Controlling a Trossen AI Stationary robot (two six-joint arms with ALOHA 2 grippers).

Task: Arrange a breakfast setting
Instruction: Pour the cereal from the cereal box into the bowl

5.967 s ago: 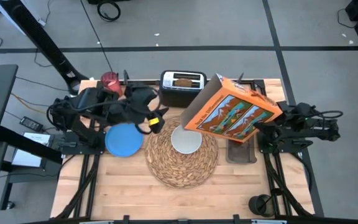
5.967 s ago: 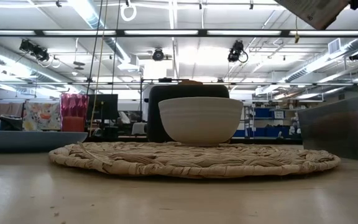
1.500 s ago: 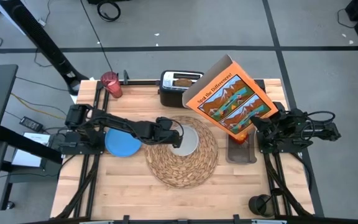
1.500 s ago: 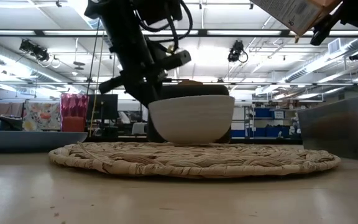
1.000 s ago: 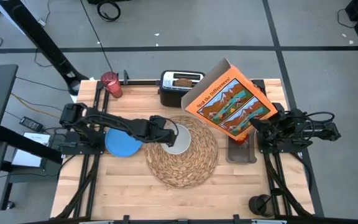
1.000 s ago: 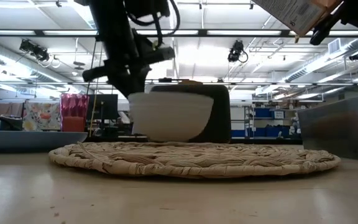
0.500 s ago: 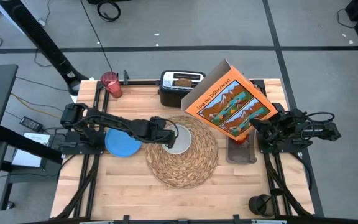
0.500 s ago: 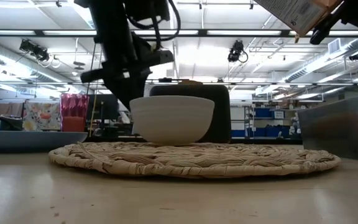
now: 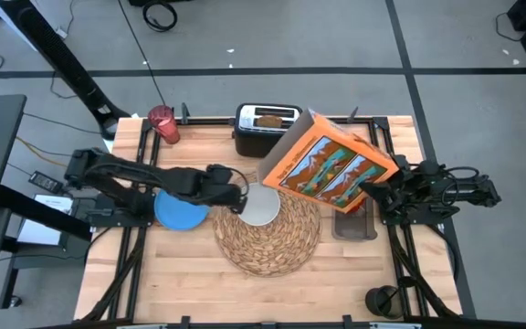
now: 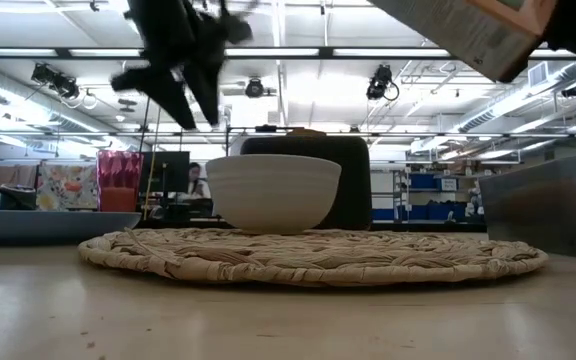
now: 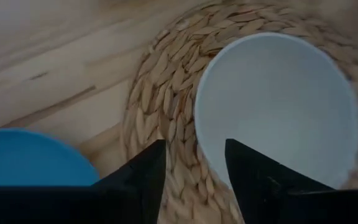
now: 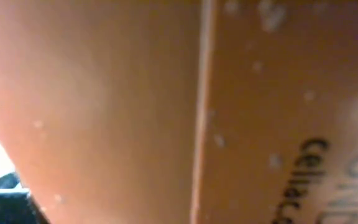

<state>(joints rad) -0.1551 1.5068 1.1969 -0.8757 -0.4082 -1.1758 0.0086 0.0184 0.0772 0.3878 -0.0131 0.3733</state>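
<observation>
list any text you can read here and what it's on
Cereal box, held by the right hand: slanted title along its face in the high view, too small to read.
Same box, right wrist view: "cellac", a cut-off fragment, uncertain.
Toaster, cup, bowl: no readable text.

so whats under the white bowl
The white bowl sits on the woven placemat, near its back-left edge. The weave directly beneath it is covered. The left gripper hovers open above, off the bowl.

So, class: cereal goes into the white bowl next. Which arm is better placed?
Right: its end effector holds the tilted cereal box up to the right of the white bowl; the left end effector is empty.
</observation>
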